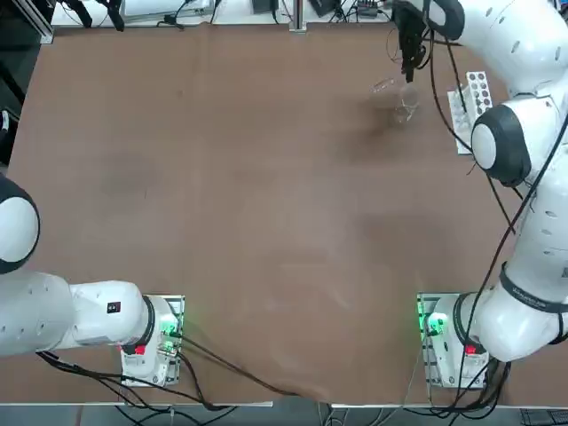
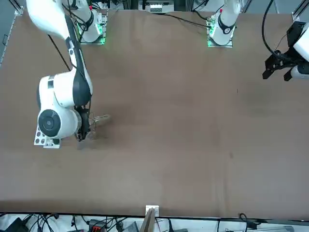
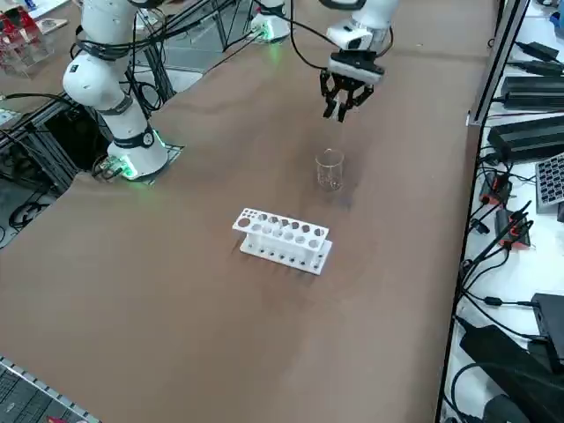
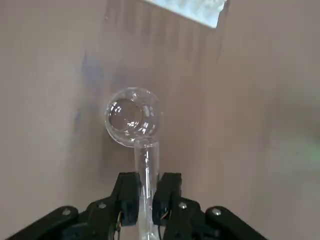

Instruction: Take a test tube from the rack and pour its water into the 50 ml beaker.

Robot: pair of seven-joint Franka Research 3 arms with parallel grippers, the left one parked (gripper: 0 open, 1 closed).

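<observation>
The thin glass test tube [image 4: 147, 167] is clear and shiny – its water is too hard to see. It tips well over, nearly flat, its long way sticking out toward the robot's left. The right gripper [image 4: 147, 200] is shut snug on it, near the round 50 ml beaker [image 4: 132, 117] – the white rack [image 3: 282, 240] stands nearby.

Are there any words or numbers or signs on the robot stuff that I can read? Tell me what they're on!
No, I can't read any words, numbers or signs.
Left arm: a small dark square mark, too small to read.
Right arm: tiny marks, too small to read.
White rack, beaker and test tube: no writing that I can see.
</observation>
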